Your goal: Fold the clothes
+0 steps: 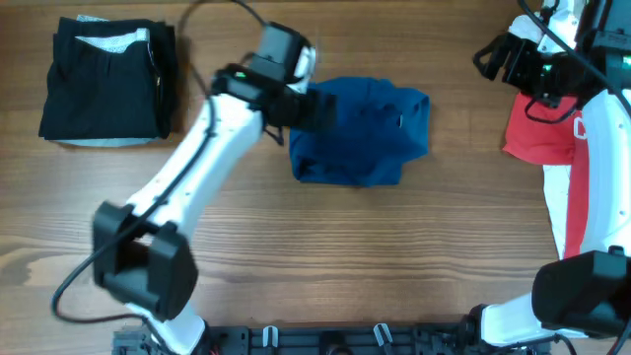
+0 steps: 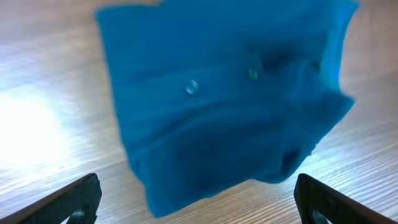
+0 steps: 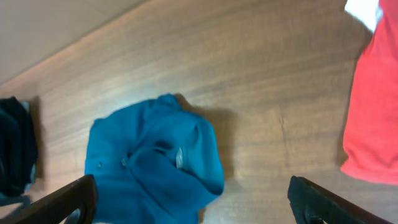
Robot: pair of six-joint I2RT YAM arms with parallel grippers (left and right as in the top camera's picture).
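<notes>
Wooden table (image 1: 394, 256), blue shirt (image 1: 370, 138) at centre, black stack (image 1: 99, 84), red T-shirt (image 1: 532, 138)

Left arm (image 1: 187, 168): white tubular links, black joint housings, green indicator light (image 1: 237, 74) at the wrist, black cable (image 1: 61, 286) looped outside. Right arm (image 1: 609, 187): same white-and-black finish, black cabling. Both sets of jaws: matt black, angular
</notes>
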